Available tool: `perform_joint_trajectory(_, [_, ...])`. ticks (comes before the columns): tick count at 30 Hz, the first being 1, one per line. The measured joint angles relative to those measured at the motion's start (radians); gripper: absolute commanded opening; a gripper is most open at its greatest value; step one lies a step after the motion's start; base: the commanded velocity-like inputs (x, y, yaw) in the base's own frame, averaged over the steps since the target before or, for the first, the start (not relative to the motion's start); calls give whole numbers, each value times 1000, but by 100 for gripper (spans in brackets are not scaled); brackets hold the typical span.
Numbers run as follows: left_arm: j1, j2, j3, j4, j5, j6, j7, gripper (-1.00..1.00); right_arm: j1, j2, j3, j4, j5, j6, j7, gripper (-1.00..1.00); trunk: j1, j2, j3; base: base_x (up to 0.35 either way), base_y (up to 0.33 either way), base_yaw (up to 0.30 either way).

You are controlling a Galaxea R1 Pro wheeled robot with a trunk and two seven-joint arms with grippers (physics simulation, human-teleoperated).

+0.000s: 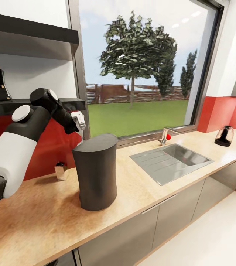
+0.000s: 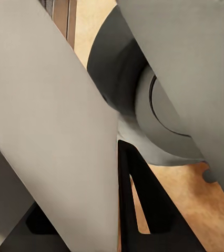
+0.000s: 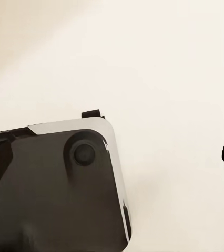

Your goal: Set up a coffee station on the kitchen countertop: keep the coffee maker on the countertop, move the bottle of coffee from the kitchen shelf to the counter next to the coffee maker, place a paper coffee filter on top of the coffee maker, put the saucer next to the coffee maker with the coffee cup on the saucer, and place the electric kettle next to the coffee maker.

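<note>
On the countertop (image 1: 140, 192) we have the coffee maker (image 1: 95, 173); kettle (image 1: 224, 136) sits well apart. Our left gripper (image 1: 79, 122) hovers behind the maker, grip unclear. Everything else remains.

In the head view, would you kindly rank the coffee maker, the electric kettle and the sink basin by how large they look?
1. Coffee maker, though it stands nearest the camera.
2. Sink basin.
3. Electric kettle, though it stands farthest away.
</note>
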State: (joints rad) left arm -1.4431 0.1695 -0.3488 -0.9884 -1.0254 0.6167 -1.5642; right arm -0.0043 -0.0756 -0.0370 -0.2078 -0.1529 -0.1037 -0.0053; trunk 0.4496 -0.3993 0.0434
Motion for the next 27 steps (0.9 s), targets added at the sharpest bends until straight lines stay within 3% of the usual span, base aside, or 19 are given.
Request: perform_joint_trajectory(27, [3,0,0,0,0,-2,0,-100,0,-1,0,1,0,0,0,100,0,0,0,31,0,-1])
